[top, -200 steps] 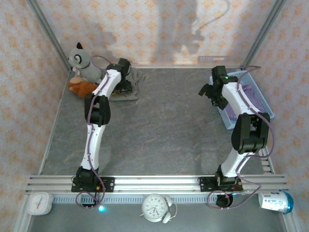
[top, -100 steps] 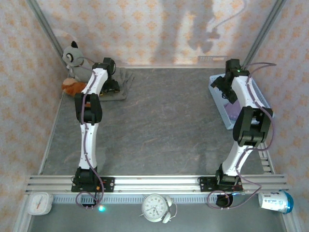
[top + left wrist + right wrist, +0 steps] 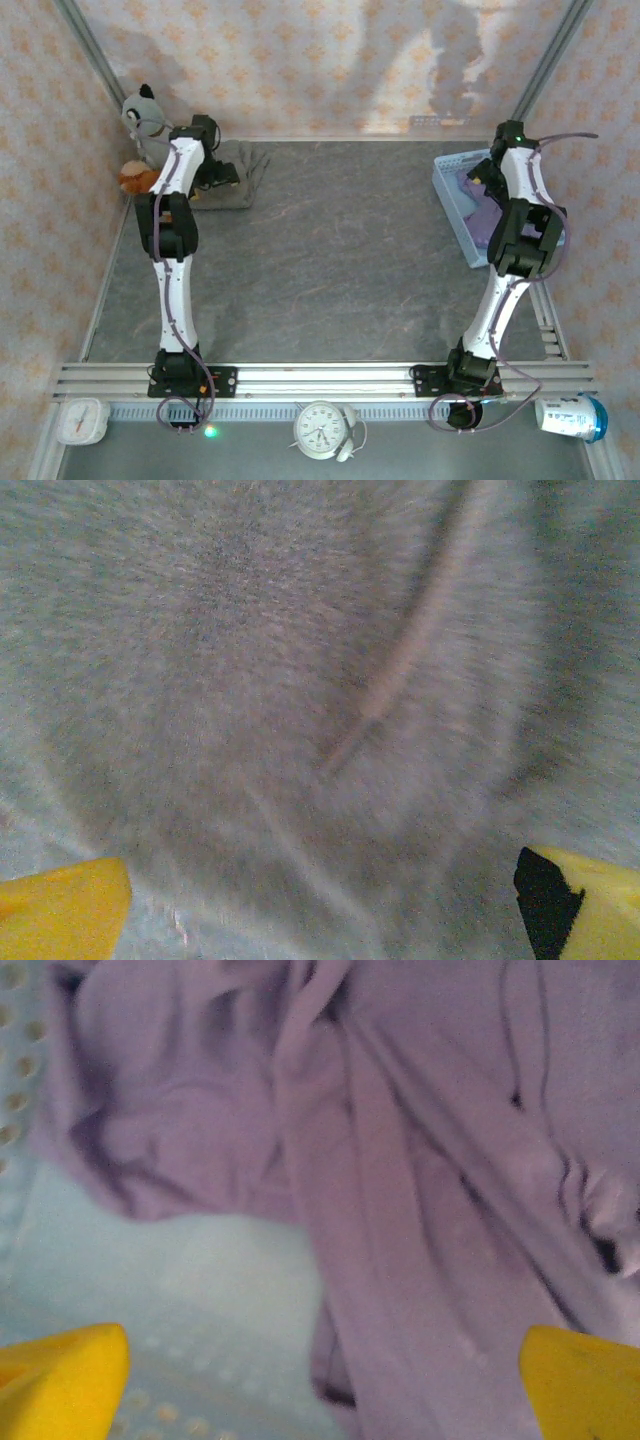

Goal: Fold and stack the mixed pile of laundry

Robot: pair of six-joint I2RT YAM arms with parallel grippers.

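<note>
The small taupe garment (image 3: 238, 182) lies bunched at the table's far left. My left gripper (image 3: 213, 178) is down on its left part. In the left wrist view the taupe cloth (image 3: 300, 680) is blurred and very close, and the left gripper (image 3: 320, 920) is open, with a yellow fingertip (image 3: 60, 910) in each lower corner. The lavender garment (image 3: 480, 207) lies crumpled in the light blue basket (image 3: 452, 205) at the far right. My right gripper (image 3: 487, 180) hangs over it. Close above the lavender folds (image 3: 420, 1160), the right gripper (image 3: 320, 1390) is open and holds nothing.
A grey plush toy (image 3: 140, 108) and an orange one (image 3: 133, 178) sit in the far-left corner, touching the left arm. The basket's perforated floor (image 3: 190, 1270) is bare beside the lavender cloth. Patterned walls close the back and sides. Clocks (image 3: 322, 428) lie below the rail.
The left arm swung left toward the corner; the taupe garment and plush toys shifted left with it, and its jaws widened. The right arm moved right, out over the basket.
</note>
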